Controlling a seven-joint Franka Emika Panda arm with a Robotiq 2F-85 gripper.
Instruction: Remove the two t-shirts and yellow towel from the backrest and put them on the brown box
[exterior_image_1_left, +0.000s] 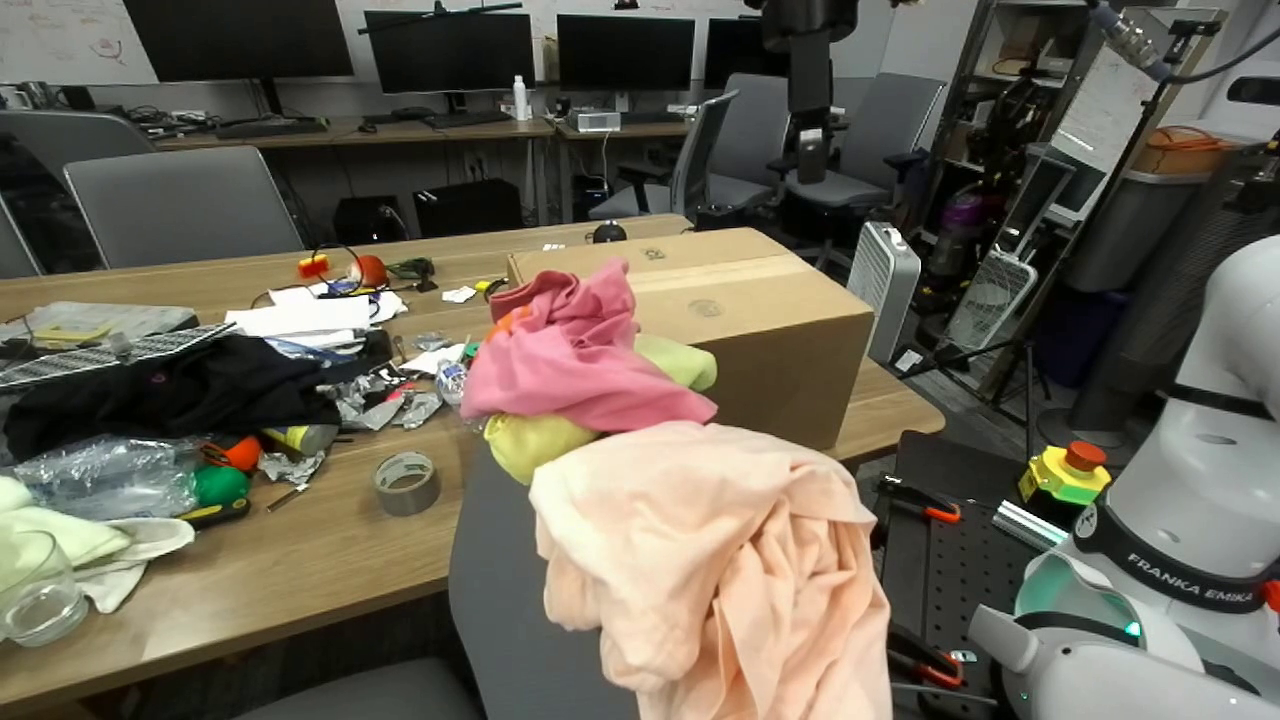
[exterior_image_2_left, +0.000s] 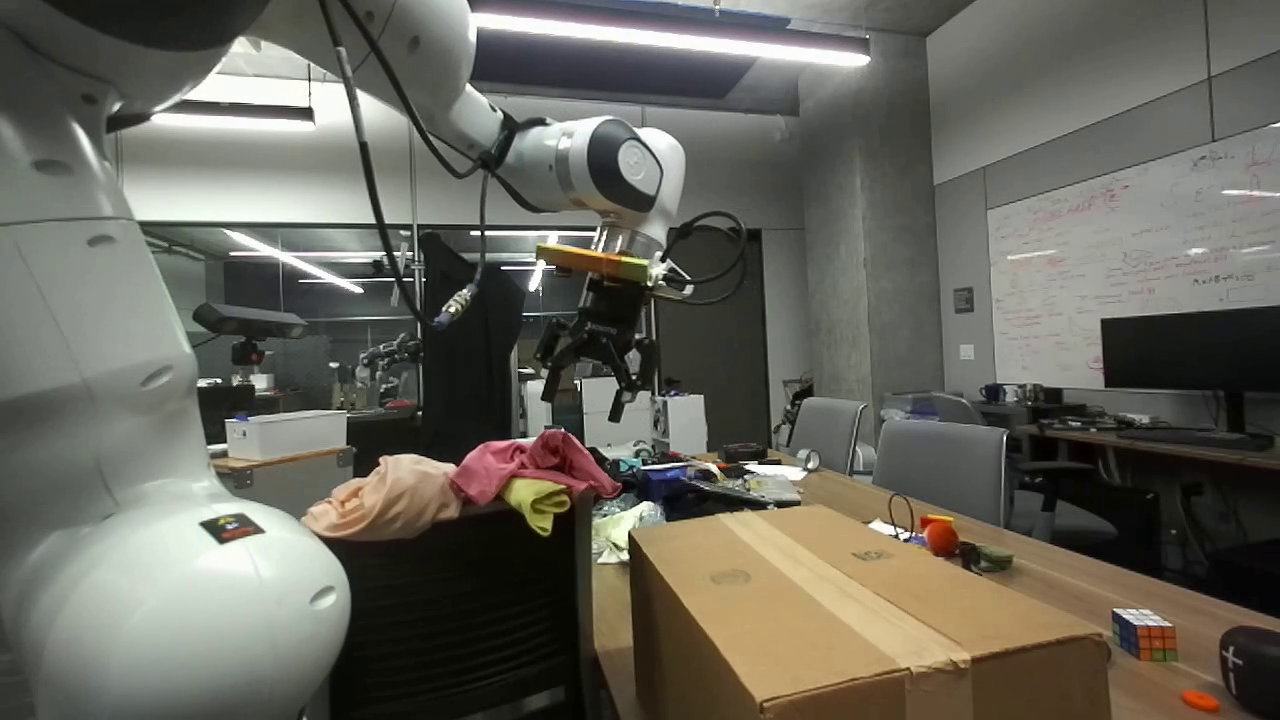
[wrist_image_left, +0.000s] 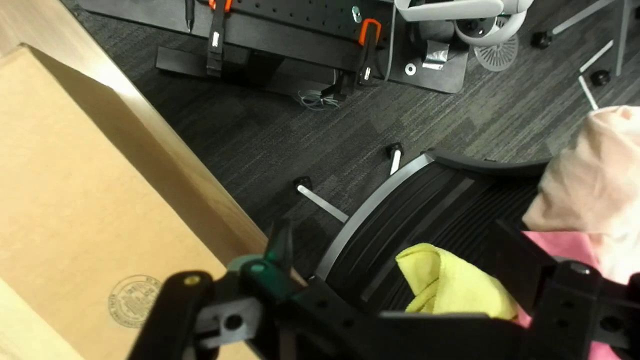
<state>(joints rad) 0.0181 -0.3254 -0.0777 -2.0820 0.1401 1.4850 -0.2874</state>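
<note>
A peach t-shirt (exterior_image_1_left: 710, 560) and a pink t-shirt (exterior_image_1_left: 580, 350) hang bunched over the chair backrest (exterior_image_1_left: 515, 590). The yellow towel (exterior_image_1_left: 535, 445) lies partly under the pink t-shirt and shows on both sides of it. In an exterior view, the peach t-shirt (exterior_image_2_left: 390, 498), pink t-shirt (exterior_image_2_left: 515, 467) and towel (exterior_image_2_left: 538, 502) sit along the backrest's top. The brown box (exterior_image_2_left: 740, 590) stands on the table beside the chair. My gripper (exterior_image_2_left: 585, 402) is open and empty, above the cloths. In the wrist view the towel (wrist_image_left: 460, 285) shows between the spread fingers; the pink t-shirt is mostly hidden.
The wooden table (exterior_image_1_left: 390, 540) bears a tape roll (exterior_image_1_left: 407, 483), a black cloth (exterior_image_1_left: 180, 390), plastic wrap and a glass (exterior_image_1_left: 40, 590). A Rubik's cube (exterior_image_2_left: 1144, 635) lies beyond the box. The robot's black base stand (wrist_image_left: 300, 35) is beside the chair.
</note>
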